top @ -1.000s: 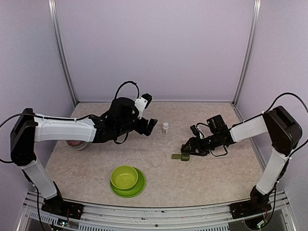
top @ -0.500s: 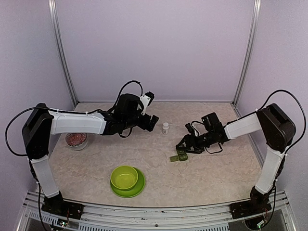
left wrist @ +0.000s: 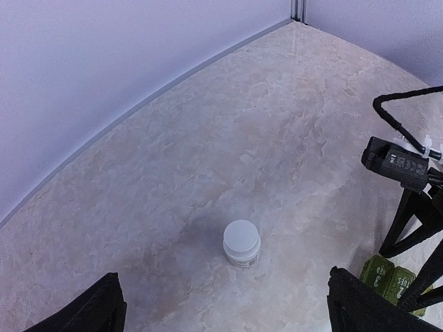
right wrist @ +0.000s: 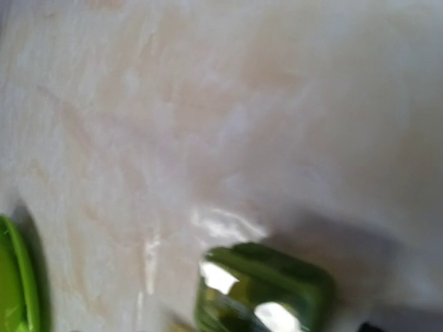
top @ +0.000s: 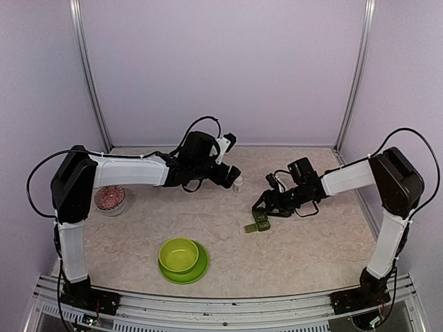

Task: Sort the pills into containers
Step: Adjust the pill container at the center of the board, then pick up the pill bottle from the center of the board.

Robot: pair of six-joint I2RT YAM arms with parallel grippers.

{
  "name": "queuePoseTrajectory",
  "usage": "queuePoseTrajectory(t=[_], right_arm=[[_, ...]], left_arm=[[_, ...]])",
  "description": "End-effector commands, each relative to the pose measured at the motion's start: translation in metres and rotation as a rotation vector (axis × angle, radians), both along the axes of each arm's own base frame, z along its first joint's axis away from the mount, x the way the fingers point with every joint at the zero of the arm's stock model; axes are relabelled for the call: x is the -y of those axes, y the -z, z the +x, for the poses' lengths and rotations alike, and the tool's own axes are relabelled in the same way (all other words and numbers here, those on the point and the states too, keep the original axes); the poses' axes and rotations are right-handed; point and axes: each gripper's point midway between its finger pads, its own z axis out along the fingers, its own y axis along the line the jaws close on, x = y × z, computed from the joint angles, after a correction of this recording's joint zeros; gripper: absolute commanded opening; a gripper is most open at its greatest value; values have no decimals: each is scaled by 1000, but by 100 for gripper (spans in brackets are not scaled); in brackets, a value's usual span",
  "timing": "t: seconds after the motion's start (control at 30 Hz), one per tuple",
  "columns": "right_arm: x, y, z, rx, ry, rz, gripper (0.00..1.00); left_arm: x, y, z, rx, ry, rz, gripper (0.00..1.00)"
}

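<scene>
Dark green strip-shaped pill box (top: 257,223) of three square compartments lies slantwise on the beige marbled table (top: 138,228), right of centre. It is well apart from the lime-green bowl (top: 178,254), which sits on its matching plate (top: 201,269) near the front edge. The right pincer (top: 261,207) hangs directly over the box with its black fingers spread and their tips down at it. Whether they touch it cannot be told, and the right wrist view gives only a glossy green blur. The left pincer (left wrist: 223,280) is spread wide and holds nothing. It hovers just short of a small white capped pill bottle (left wrist: 241,243), which stands upright farther back than the box. A round white tub (top: 109,200) with red contents sits near the left wall.
</scene>
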Motion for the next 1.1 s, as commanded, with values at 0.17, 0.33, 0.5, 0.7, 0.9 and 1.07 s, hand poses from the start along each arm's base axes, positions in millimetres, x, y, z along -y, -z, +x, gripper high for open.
queuePoseTrajectory(t=[0.17,0.33,0.5,0.7,0.9,1.07], right_arm=[[54,-19,-3,136,129,-189,100],[74,-25,-13,160,174,-234,100],[82,-43,-22,192,209,-214,100],[90,-64,-32,237,241,-198,100],[97,-79,-38,272,262,-200,100],[99,-82,-40,271,283,-189,100]], left_arm=[[32,32,12,-79,112,44,93],[41,50,22,-112,136,50,86],[43,63,34,-144,145,20,78],[46,73,47,-180,160,-24,76],[49,87,50,-193,164,-18,62],[50,93,49,-205,171,-21,54]])
